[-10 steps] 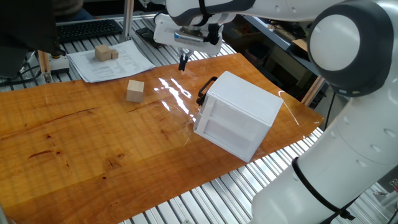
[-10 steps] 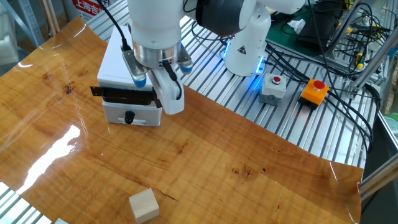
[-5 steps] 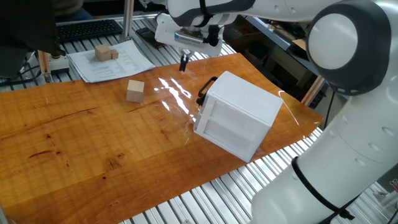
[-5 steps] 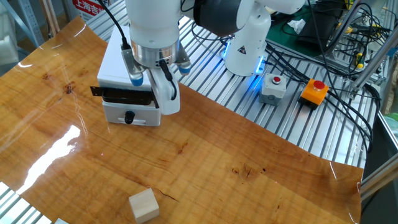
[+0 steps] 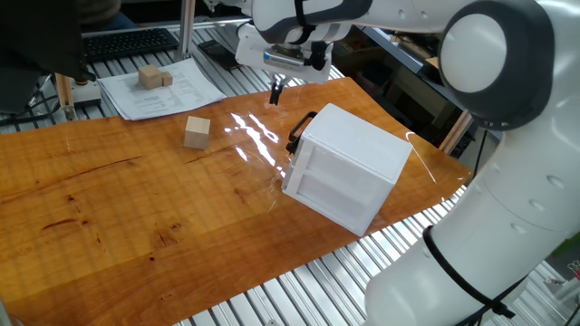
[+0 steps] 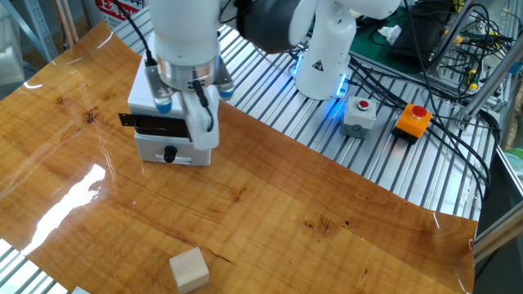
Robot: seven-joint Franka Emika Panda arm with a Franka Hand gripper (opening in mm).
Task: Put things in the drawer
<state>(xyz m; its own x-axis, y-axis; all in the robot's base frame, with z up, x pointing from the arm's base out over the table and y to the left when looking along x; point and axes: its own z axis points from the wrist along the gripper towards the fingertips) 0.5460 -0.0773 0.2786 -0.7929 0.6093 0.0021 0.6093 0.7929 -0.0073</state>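
End effector point(image 5: 276, 91) now nearer the drawer handle point(image 5: 299, 131) than before.

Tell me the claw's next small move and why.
Probably lower the claw toward the black handle and hook it: the drawer looks barely open, the claw hangs empty above and behind the handle, and the cube sits on the table outside.
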